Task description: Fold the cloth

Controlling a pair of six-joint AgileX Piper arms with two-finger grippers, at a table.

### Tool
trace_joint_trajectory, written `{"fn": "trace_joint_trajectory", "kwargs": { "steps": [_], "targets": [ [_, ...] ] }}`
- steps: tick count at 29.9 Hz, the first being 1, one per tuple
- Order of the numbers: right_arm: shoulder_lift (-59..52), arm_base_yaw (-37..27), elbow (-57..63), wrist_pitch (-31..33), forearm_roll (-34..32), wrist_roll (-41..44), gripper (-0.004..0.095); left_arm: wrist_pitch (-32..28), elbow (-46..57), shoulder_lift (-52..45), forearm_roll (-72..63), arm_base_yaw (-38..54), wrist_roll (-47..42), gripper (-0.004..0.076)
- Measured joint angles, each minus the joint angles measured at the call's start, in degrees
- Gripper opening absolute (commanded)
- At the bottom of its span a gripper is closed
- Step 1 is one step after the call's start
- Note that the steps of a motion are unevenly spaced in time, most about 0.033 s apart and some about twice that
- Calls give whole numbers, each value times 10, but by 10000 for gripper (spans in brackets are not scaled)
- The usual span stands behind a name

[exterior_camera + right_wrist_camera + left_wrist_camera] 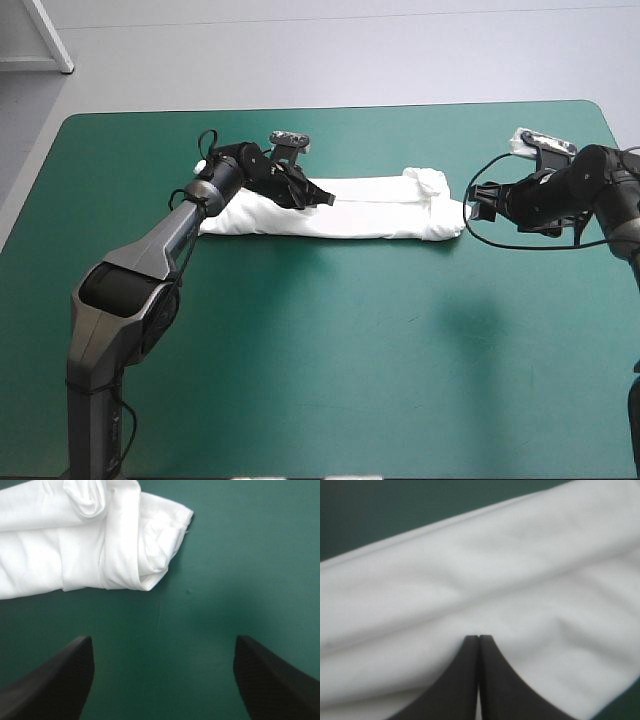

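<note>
- The T-shirt (370, 212) was laid as a long folded strip across the far half of the teal-green cover (330, 350), running L to R.
- The L gripper (479, 638) was held above the strip, nearer its L end. Its black fingers were pressed all but together, w/ a thin sliver of white cloth visible btwn them.
- The R gripper (163, 640) was held just beside the strip's rolled R end, not touching it. Its fingers were spread wide over bare cover.
</note>
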Motion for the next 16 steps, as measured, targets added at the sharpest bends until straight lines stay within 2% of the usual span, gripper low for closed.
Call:
{"fn": "trace_joint_trajectory", "kwargs": {
  "steps": [6,12,16],
  "targets": [
    [63,0,-1,-13,63,-43,710,-12,-1,27,-2,-2,0,-10],
    [141,0,-1,-58,130,-87,710,-12,-1,28,-2,-2,0,-10],
    [186,0,-1,-80,199,-143,686,-9,-2,29,-3,-2,-1,-10]
  ]
}}
